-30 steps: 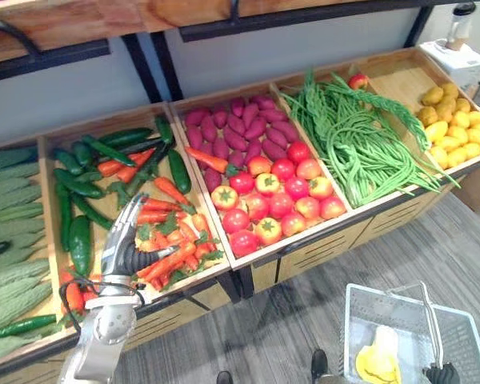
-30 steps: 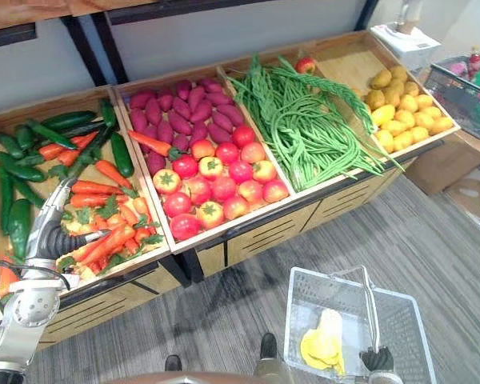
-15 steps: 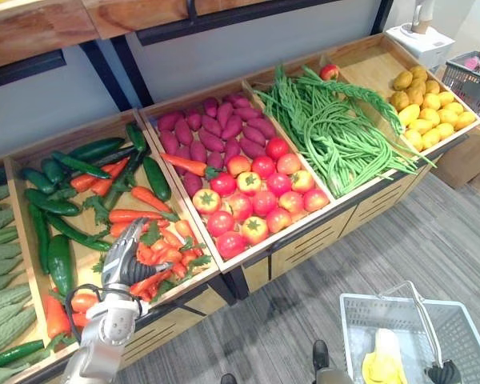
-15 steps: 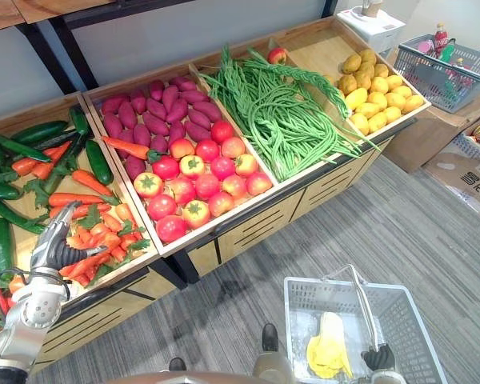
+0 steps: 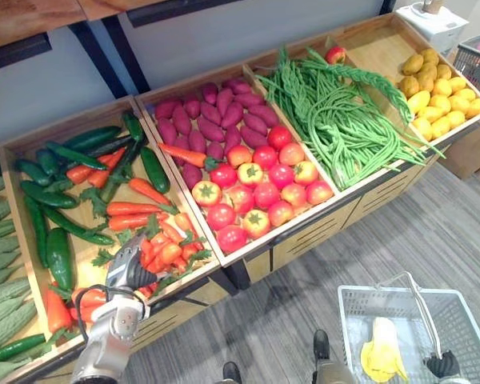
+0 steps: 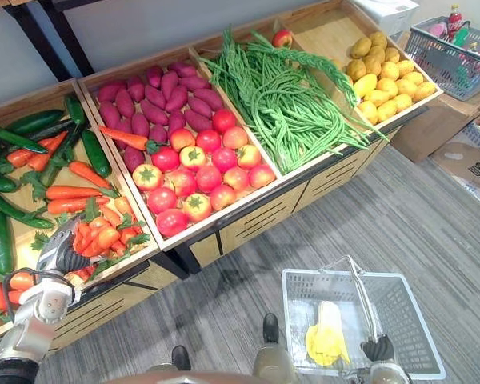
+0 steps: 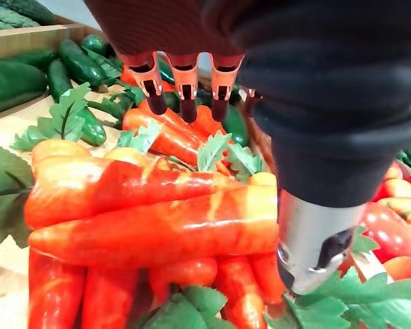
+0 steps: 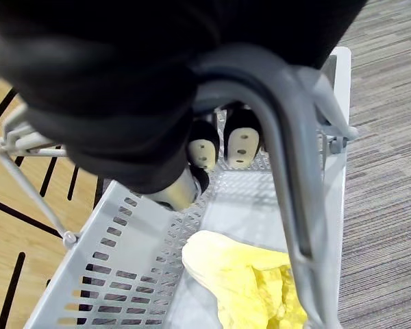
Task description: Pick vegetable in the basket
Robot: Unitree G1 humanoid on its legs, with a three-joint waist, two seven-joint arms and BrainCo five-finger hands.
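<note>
The left hand [image 5: 130, 270] sits low over the heap of carrots [image 5: 166, 246] in the wooden crate [image 5: 86, 250] at the lower left of the head view, with cucumbers [image 5: 60, 256] lying just beside them. Seen from the wrist, its fingers [image 7: 185, 96] reach out straight above the pile and the thumb [image 7: 308, 240] stands close by the fat end of the nearest carrot [image 7: 157, 229]. Nothing is gripped that I can see.

At the lower right the right hand [image 5: 442, 364] has its fingers curled round the handle [image 8: 288, 157] of the grey plastic basket [image 5: 360, 291], which hangs above the floor with one yellow leafy item [image 5: 382, 352] inside.

That carrot looks glossy and moulded, so I'd expect it to be light, stiff and rather slick, with a taper that could slide out of a loose pinch. The green top looks flimsy and a poor place to pull. The thick middle seems the best hold, with the fingers on one side and the thumb opposite. Its neighbours lie touching it and may roll or lift along with it.
</note>
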